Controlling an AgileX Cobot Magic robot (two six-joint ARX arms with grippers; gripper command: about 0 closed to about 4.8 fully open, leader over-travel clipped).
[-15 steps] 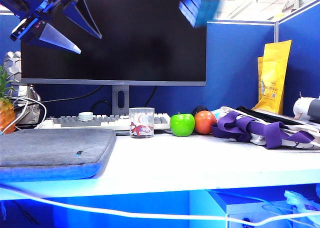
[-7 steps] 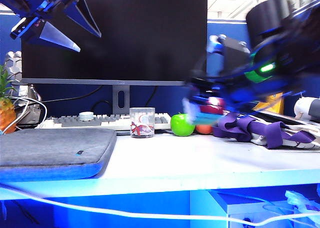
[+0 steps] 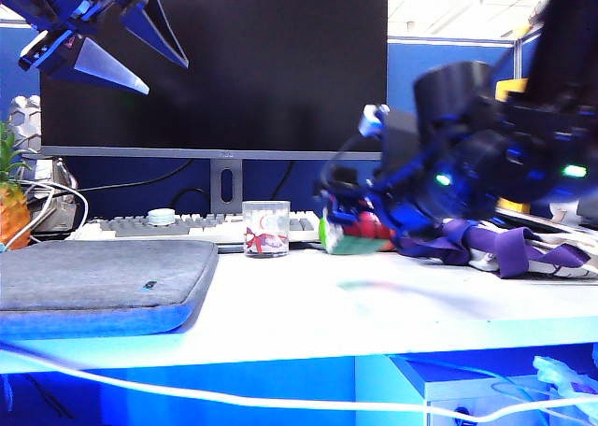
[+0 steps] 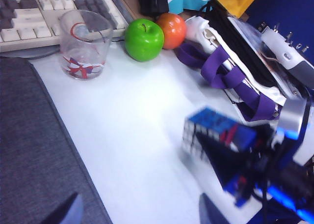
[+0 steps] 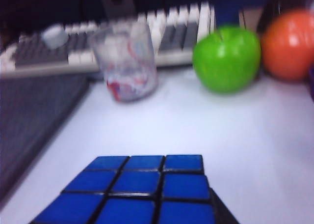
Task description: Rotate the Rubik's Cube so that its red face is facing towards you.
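- Exterior: since 1 s ago the right gripper (image 3: 338, 228), gripping the Rubik's Cube (image 3: 360, 234), has swung down from in front of the monitor's upper right to just above the table (image 3: 308, 305); blur probably hides the faces.
- Left wrist: left gripper (image 4: 140, 211) hovers high, fingers apart, empty; cube's blue top shows.
- Right wrist: only 9 blue squares (image 5: 142, 184) visible; red face unseen. Set down gently, red forward.

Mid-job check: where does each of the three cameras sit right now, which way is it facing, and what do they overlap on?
Exterior: low at desk edge, facing the monitor; left gripper open, raised upper left; right gripper holds the Rubik's Cube low.
Left wrist: high, looking down on the white desk; fingertips at the edge.
Right wrist: low over the cube's blue face, facing the keyboard.
Shared: cube, green apple, glass cup.
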